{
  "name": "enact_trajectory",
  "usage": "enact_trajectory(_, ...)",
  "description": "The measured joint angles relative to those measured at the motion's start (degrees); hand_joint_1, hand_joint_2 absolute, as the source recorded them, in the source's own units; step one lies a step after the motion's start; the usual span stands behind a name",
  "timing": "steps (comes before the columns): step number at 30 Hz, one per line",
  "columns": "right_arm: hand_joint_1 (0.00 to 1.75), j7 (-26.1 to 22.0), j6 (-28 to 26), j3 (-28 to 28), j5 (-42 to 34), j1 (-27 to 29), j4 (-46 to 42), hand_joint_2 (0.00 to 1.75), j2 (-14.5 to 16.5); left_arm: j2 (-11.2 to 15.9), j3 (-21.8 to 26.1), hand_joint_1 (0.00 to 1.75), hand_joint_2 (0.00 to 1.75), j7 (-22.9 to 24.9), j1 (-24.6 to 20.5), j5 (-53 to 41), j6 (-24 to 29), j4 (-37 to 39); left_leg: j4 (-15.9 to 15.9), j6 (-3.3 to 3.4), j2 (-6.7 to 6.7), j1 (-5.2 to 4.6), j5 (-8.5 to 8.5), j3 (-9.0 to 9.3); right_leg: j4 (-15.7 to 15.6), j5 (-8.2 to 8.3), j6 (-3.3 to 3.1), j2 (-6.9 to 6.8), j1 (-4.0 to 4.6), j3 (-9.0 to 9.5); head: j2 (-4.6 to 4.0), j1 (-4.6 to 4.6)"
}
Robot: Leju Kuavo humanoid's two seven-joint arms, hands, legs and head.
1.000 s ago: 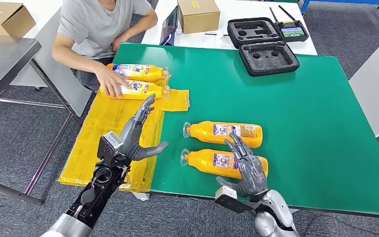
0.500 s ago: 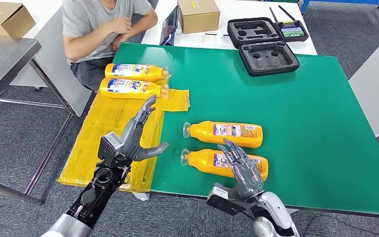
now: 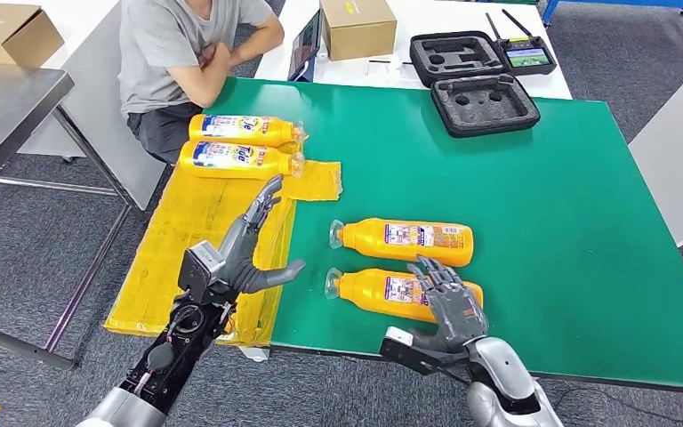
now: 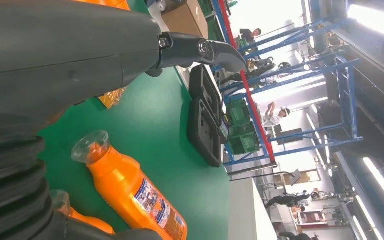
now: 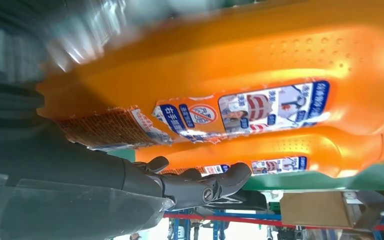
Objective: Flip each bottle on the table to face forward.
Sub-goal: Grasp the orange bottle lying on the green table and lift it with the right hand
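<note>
Two hands, both with fingers spread

The left hand [image 3: 247, 249] stands lower left of the head view, fingers straight, holding nothing. The right hand [image 3: 449, 307] is lower centre, fingers apart, arm bent.

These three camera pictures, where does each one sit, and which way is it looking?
Head view: high on the robot, looking down at the green table; left hand and right hand show.
Left wrist view: behind the left hand, facing across the table.
Right wrist view: behind the right hand, close to the near bottle.
All share the far bottle.
</note>
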Motion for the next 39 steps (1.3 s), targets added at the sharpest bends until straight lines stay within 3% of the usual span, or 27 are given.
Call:
enact_trajectory(13, 0.0, 1.8, 0.2, -1.8, 2.1, -1.1, 2.6, 1.75, -0.1, -0.3, -1.2, 0.0, 1.75, 0.0, 0.0, -1.1, 0.9, 0.1, 0.0, 0.0, 0.0, 0.0, 0.0, 0.02, 0.0, 0.0, 0.0, 0.0, 0.0, 0.01, 0.0, -0.01)
enact_trajectory(14, 0.11, 1.9, 0.5, -1.9, 2.0, -1.3, 2.8, 1.75, 0.0, -0.4, -1.3, 0.0, 1.75, 0.0, 0.0, -1.1, 0.9, 0.1, 0.0, 0.0, 0.0, 0.0, 0.0, 0.02, 0.0, 0.0, 0.0, 0.0, 0.0, 0.01, 0.0, -0.01)
enact_trajectory(17, 1.42, 2.0, 1.8, -2.0, 1.8, -1.7, 3.4, 1.75, 0.0, -0.4, -1.4, 0.0, 1.75, 0.0, 0.1, -1.2, 0.9, 0.1, 0.0, 0.0, 0.0, 0.0, 0.0, 0.03, 0.0, 0.0, 0.0, 0.0, 0.0, 0.02, -0.01, -0.01)
enact_trajectory(18, 1.75, 2.1, 2.3, -2.1, 1.7, -1.9, 3.6, 1.75, 0.0, -0.4, -1.5, 0.0, 1.75, 0.0, 0.1, -1.2, 0.9, 0.1, 0.0, 0.0, 0.0, 0.0, 0.0, 0.04, 0.0, 0.0, 0.0, 0.0, 0.0, 0.02, -0.01, -0.01)
enact_trajectory(39, 1.75, 2.1, 6.7, -2.2, -0.4, -4.3, 5.5, 1.75, -0.1, -0.5, -2.3, 0.0, 1.75, 0.0, 0.2, -1.7, 0.7, 0.5, 0.0, 0.0, 0.02, 0.0, -0.01, 0.4, 0.0, 0.0, 0.0, 0.0, 0.0, 0.37, 0.0, -0.01)
